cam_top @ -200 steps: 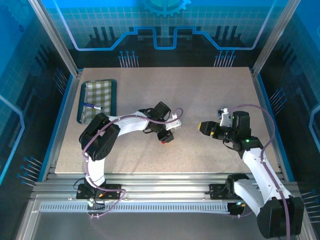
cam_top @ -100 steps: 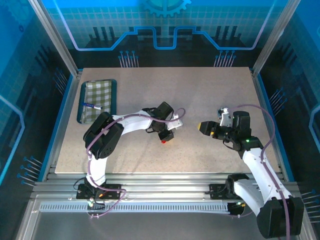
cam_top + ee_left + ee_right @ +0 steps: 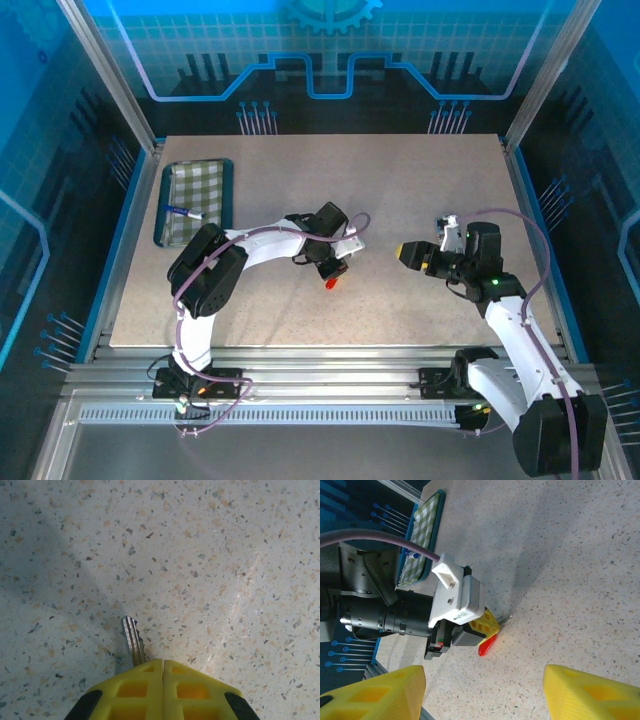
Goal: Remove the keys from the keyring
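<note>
Fingers (image 3: pixel 145 690) of left arm pinched shut on key (image 3: pixel 134 642), low over table (image 3: pixel 420 200); right fingers (image 3: pixel 385 690) apart, empty.

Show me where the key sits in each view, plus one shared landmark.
Top external: hidden beneath the left claw, mid-table.
Left wrist: key pokes out from under the shut left claw, bottom centre.
Right wrist: key tip just right of the left claw, centre.
Shared landmark: the yellow left claw.
</note>
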